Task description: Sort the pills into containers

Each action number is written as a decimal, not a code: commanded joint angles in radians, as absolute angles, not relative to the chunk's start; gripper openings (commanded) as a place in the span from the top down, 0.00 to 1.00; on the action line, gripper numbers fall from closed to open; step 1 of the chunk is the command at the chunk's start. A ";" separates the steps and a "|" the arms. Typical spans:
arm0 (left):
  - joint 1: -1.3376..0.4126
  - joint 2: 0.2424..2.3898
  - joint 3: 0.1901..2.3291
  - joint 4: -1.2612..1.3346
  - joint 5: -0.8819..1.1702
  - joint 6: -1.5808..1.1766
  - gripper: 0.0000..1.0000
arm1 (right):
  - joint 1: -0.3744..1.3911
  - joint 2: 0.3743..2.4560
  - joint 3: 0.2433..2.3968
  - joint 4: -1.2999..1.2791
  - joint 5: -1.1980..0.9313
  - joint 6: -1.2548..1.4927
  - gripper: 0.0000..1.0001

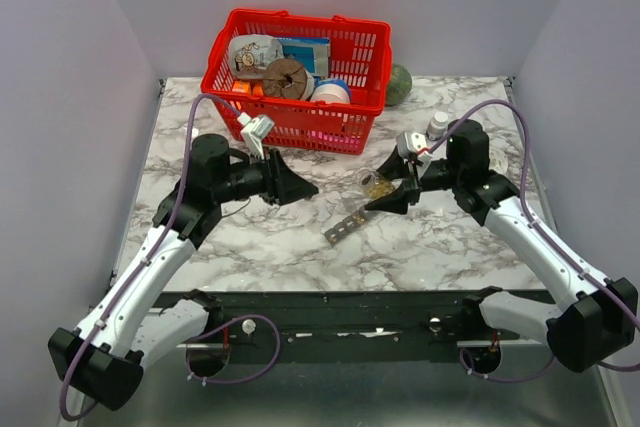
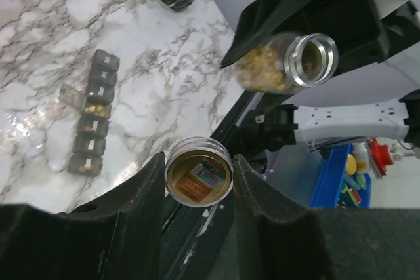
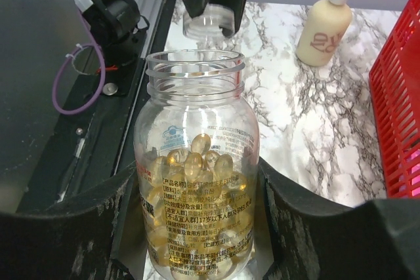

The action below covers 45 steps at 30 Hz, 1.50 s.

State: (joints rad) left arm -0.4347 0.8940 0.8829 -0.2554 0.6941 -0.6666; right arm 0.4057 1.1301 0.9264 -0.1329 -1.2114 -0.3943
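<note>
— Start at your left. What have you got?

— My left fingers are drawn in to the width of the lid. They pinch its rim on both sides and hold it in the air, off the tabletop.

— And the container strip?

— The container strip lies flat on the marble, at about seven o'clock from the bottle in the overhead view, apart from both sets of fingers. One compartment near its middle has its flap up and shows golden capsules inside. An end compartment may hold some too, but I cannot tell. The other flaps are down.

— Your right?

— My right fingers are spread as wide as the clear bottle and clamped on its body. Its uncovered mouth points toward nine o'clock, at the lid. Plenty of capsules sit inside.

— So how far along?

— Early, I judge. The bottle is opened and one compartment is filled, but most of the strip is left to load, and the lid has to go back on.
</note>
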 commanded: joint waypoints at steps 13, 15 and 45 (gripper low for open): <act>-0.479 1.137 1.114 -0.227 0.816 -0.893 0.94 | 0.451 1.184 1.009 -0.267 -0.945 -0.511 0.99; -0.495 1.153 1.130 -0.247 0.786 -0.890 0.94 | 0.465 1.192 1.015 -0.271 -0.921 -0.511 0.99; -0.586 1.278 1.206 -0.308 0.557 -0.897 0.95 | 0.561 1.272 1.057 -0.308 -0.762 -0.506 0.99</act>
